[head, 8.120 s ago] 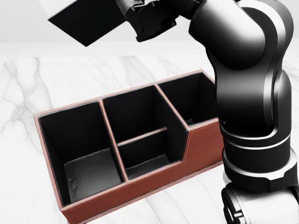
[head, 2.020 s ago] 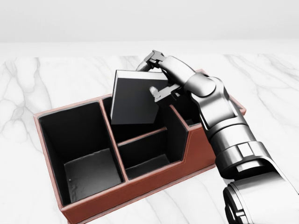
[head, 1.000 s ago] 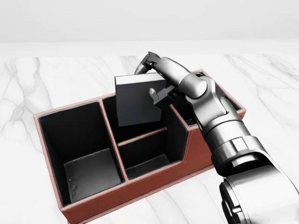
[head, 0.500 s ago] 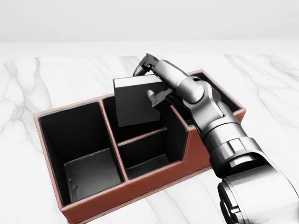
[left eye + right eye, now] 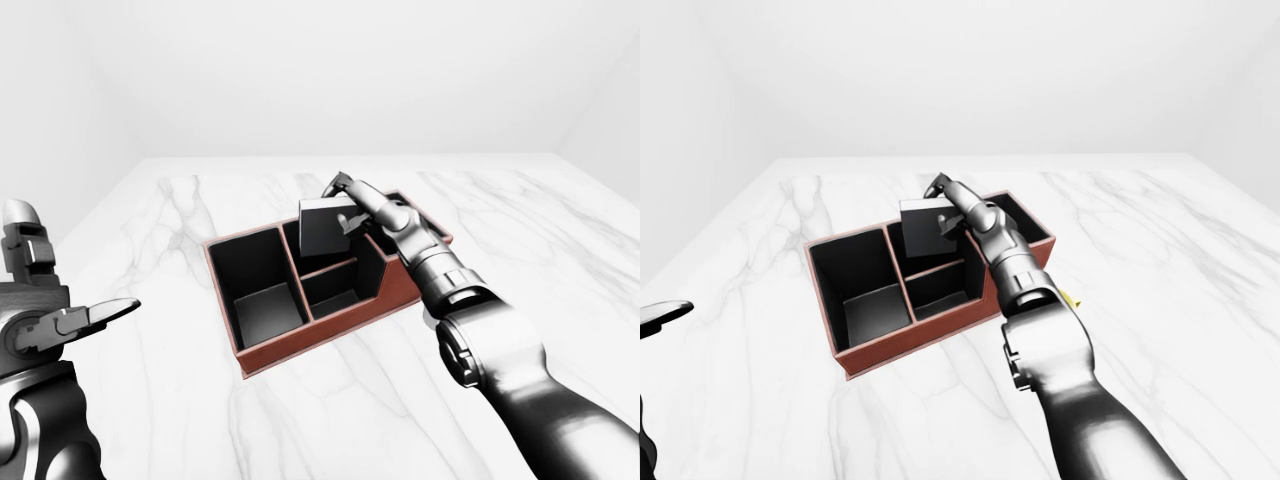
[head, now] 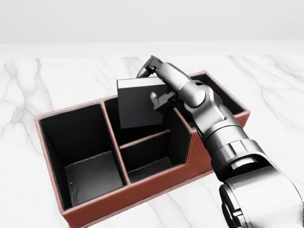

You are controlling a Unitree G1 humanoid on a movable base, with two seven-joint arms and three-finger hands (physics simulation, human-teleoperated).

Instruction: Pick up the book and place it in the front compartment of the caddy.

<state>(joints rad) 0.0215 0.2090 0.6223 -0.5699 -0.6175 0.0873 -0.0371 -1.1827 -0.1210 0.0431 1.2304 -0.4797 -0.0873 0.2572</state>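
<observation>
Barely any change vs. half a sec ago: book sits a touch further right, same height, right arm's elbow swung slightly; camera hasn't shifted.

Nearest, bottom left of left-eye view: left hand held off the table's left edge, fingers spread, holding nothing.

Next, caddy: reddish-brown outside, black inside, lying skewed mid-table. Large compartment at head view's left, two smaller ones in the middle split by a low divider, another at right. All look empty apart from the book.

Right hand has the book pinched at its right edge, one finger over the top corner, one on the near face. Book is dark grey w/ a pale top edge, upright w/ a slight tilt, lower part dipping into the upper of the two middle compartments. Can't tell if it touches bottom. No title, label or writing readable on it or the caddy.

Small yellow thing shows just right of the arm in right-eye view; can't tell what it is.

Table is white marble w/ grey veins; plain white walls beyond.
</observation>
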